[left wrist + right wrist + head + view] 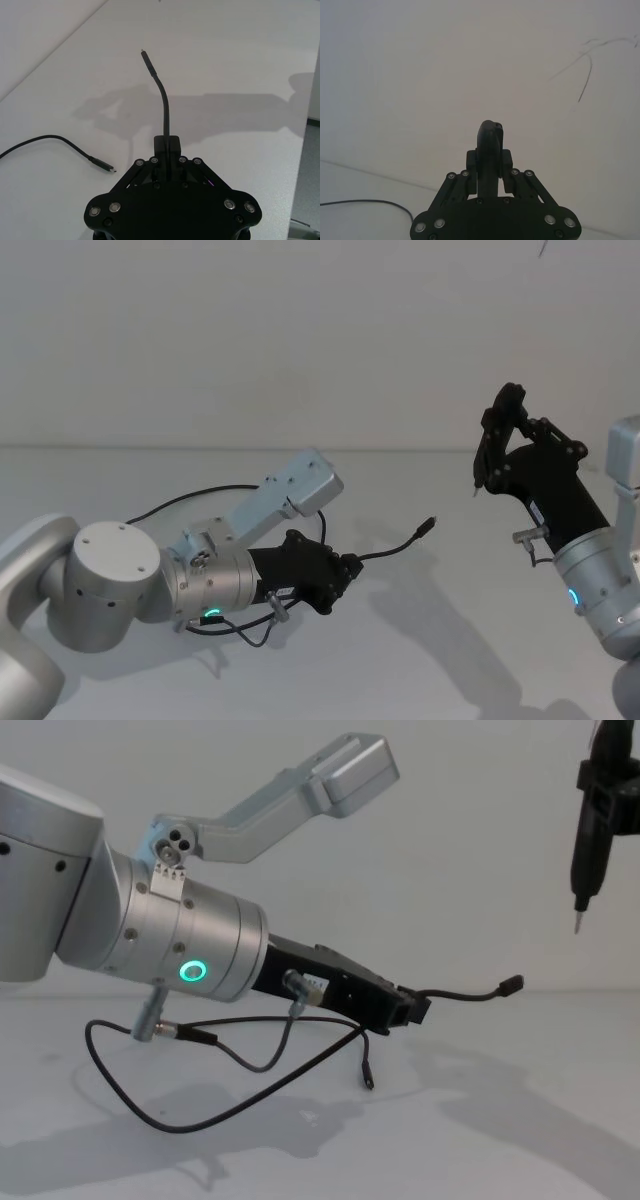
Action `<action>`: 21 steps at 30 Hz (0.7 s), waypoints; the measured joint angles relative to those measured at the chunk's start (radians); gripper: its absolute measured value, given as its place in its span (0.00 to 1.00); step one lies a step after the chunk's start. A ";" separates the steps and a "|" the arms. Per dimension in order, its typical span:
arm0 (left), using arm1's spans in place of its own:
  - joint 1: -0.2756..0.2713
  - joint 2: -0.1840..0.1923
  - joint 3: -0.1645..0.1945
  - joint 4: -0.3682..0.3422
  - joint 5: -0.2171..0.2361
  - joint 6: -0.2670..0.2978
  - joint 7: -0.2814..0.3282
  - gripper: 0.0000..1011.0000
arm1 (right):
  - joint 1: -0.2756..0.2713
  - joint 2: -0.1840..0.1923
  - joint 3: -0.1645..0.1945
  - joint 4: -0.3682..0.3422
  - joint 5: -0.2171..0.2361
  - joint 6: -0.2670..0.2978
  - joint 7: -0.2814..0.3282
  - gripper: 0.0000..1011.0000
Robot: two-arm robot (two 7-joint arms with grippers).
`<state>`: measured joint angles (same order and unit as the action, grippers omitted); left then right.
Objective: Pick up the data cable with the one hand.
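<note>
My left gripper (352, 565) reaches low over the white table, shut on the data cable (395, 545). A short length of the glossy black cord sticks out past the fingertips and ends in a small plug held off the table. The left wrist view has the left gripper (166, 142) clamped on the data cable (162, 95), and another stretch of the cord lies on the table to one side, ending in a plug. From the chest, the left gripper (415, 1005) holds the data cable (460, 994) while the rest sags in a loop below the arm. My right gripper (490, 455) stands raised at the right, shut, away from the cord.
A short black wire (250, 1060) with silver plugs hangs under the left wrist. The white table (420, 640) spreads between the arms, with a plain wall behind. In the left wrist view the table edge (304, 150) runs down one side.
</note>
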<state>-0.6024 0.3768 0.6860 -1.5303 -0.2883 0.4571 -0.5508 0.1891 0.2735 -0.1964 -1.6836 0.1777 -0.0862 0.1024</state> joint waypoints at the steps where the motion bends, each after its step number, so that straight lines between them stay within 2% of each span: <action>1: 0.000 0.000 0.000 0.000 0.000 0.000 0.000 0.04 | 0.004 -0.004 0.002 0.007 0.011 0.002 0.008 0.28; 11: 0.000 0.001 -0.001 -0.001 -0.001 0.000 -0.001 0.04 | 0.025 -0.031 0.012 0.053 0.075 0.023 0.058 0.28; 21: 0.000 0.002 -0.001 -0.002 -0.001 0.000 -0.002 0.04 | 0.040 -0.046 0.018 0.086 0.103 0.035 0.088 0.28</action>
<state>-0.6025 0.3785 0.6851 -1.5319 -0.2890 0.4566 -0.5523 0.2287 0.2271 -0.1786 -1.5976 0.2810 -0.0515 0.1905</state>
